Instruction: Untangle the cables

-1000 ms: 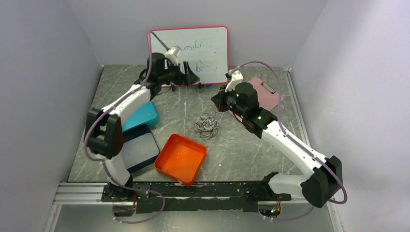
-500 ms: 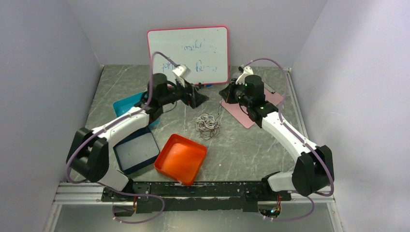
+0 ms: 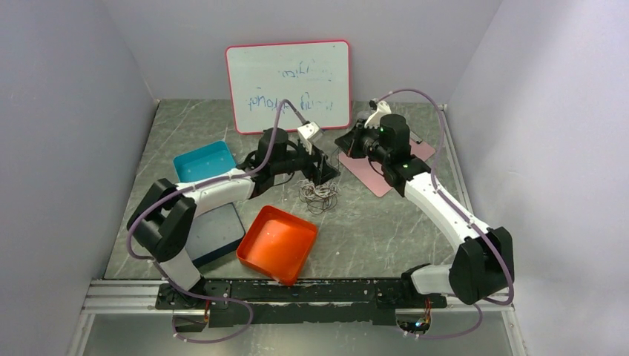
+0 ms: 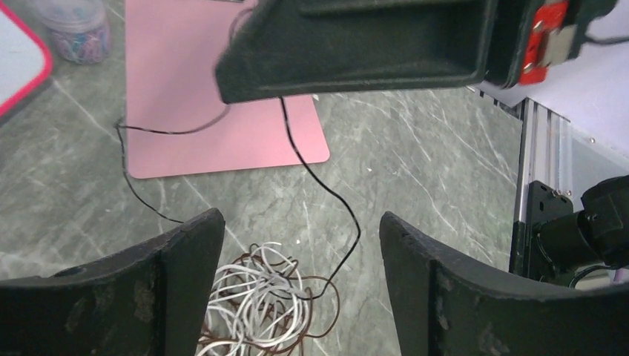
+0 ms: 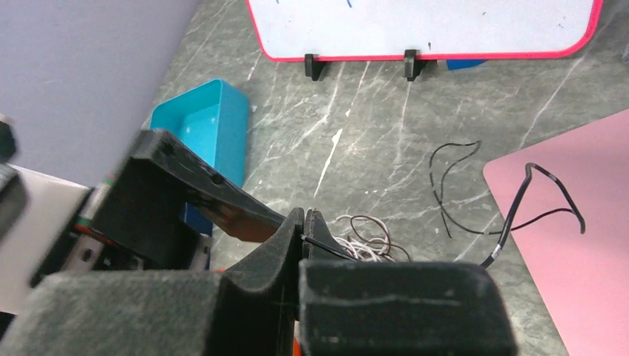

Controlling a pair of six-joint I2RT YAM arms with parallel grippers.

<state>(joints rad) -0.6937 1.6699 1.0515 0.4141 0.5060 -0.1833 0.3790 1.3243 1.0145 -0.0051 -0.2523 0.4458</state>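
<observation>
Whiteboard (image 3: 288, 85) at back; teal bin (image 3: 204, 162), orange tray (image 3: 277, 243); pink mat (image 4: 185, 96)

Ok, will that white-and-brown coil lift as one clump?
Probably floppy and light: the coil lies in loose thin loops. It may snag, since the black cable pinched in the right tool runs into it.

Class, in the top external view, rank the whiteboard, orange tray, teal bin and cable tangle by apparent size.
1. whiteboard
2. orange tray
3. teal bin (the tray lies nearer the camera, so that gap is unsure)
4. cable tangle
</observation>
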